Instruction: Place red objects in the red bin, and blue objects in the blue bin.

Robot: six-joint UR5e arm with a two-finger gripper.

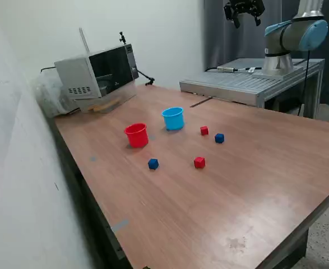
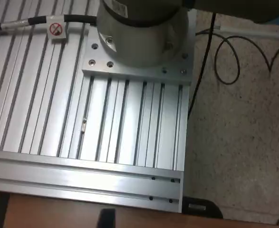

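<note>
On the wood-grain table (image 1: pixel 254 185), round tapered red bin (image 1: pixel 136 135).

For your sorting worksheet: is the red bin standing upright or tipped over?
Upright. In the exterior view the red bin rests on its narrow base on the table, open rim facing up.

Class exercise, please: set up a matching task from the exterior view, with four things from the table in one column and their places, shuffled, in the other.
1. red cup
2. light blue cup
3. microwave
4. gripper

A. high above the metal base plate
B. far back corner of the table
C. nearest the microwave, of the two cups
D. closest to the far red cube

Pairs: 1-C, 2-D, 3-B, 4-A
</note>
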